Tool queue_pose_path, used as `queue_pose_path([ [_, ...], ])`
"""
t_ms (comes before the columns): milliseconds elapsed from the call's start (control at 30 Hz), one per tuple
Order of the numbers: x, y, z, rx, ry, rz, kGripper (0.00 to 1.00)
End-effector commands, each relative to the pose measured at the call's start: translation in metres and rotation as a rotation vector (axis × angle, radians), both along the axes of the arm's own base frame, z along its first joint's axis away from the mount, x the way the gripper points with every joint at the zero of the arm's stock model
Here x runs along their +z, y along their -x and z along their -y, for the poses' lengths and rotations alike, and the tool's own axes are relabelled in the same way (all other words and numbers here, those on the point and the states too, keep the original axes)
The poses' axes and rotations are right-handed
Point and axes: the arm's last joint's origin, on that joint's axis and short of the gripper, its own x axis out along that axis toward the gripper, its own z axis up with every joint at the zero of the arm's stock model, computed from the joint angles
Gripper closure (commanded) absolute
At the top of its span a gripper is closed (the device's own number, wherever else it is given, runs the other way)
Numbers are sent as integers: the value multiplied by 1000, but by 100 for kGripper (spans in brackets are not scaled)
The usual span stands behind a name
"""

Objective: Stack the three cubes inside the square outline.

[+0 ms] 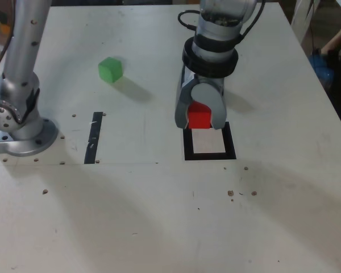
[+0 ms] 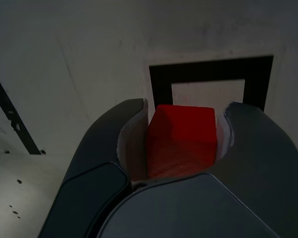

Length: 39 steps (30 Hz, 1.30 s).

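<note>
Grasping red cube (image 1: 199, 116): gripper (image 1: 200, 118) partly hides square outline (image 1: 209, 156) in both views; wrist view dim. Green cube (image 1: 110, 70) well apart on table (image 1: 131, 222), beyond black strip (image 1: 94, 138) in exterior view.

We've got the red cube (image 1: 199, 115) held up at the square outline (image 1: 210, 156), solid bright red, covering part of the frame's upper side in the exterior view. Wrist view shows one face lit brighter, another darker, and the cube hiding part of the outline; we can't tell its height above the frame. Green cube (image 1: 110, 70) sits alone on the surface, well apart, up toward the exterior view's left, turned so a corner faces us, top face paler than the sides. Square outline is thick black tape, flat, white centre, lower side running near level in the exterior view.
</note>
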Motion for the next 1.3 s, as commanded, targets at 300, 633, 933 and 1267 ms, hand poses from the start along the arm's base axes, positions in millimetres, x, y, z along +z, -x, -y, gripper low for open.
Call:
queue_pose_path([
  [300, -14, -7, 4, 2, 10, -21, 70],
  [633, -26, -14, 12, 15, 23, -16, 70],
  [933, -32, -16, 11, 9, 16, -17, 68],
  [1267, -37, -15, 9, 8, 20, -32, 51],
])
